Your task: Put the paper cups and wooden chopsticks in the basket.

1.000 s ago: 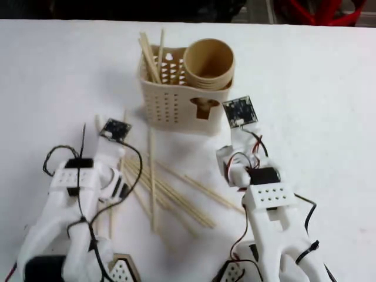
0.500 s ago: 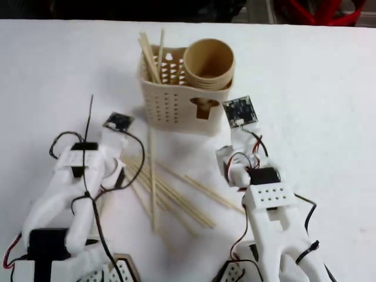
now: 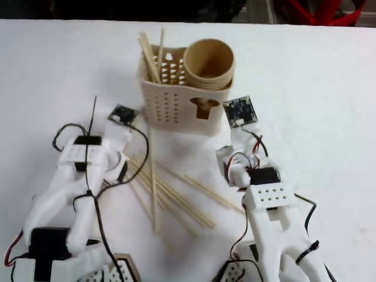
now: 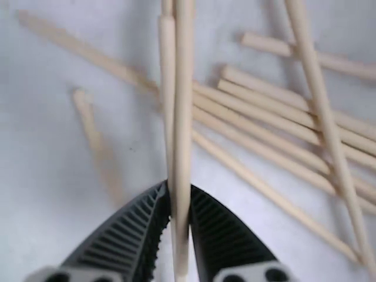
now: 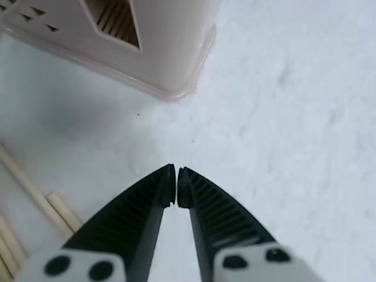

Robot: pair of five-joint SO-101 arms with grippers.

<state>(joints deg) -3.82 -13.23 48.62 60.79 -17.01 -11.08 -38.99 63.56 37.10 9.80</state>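
The basket [image 3: 176, 108] stands toward the far middle of the white table [image 3: 317, 88]. It is a pale one, with holes punched through its walls. A stack of paper cups [image 3: 209, 59] sits mouth up in its right-hand part. A few wooden chopsticks [image 3: 150, 56] lean in its left-hand part, poking well above the rim.

Nearer, between the two arms, a loose heap of chopsticks [image 3: 176, 197] lies flat on the table. Most of them slant from far left to near right. One long stick [image 3: 153, 176] lies across them, pointing almost straight at the basket.

The left gripper [image 4: 179, 194] is down at the left edge of that heap. Its jaws are pinched narrow on a pair of chopsticks [image 4: 179, 106], which run out side by side from between the fingertips, over the sticks lying below. I cannot tell whether the pair is clear of the table.

The right gripper [image 5: 176, 179] hangs over bare table just near of the basket's near right corner. Its jaws are closed tip to tip with nothing between them. The ends of a few loose sticks lie on the table a little to its left
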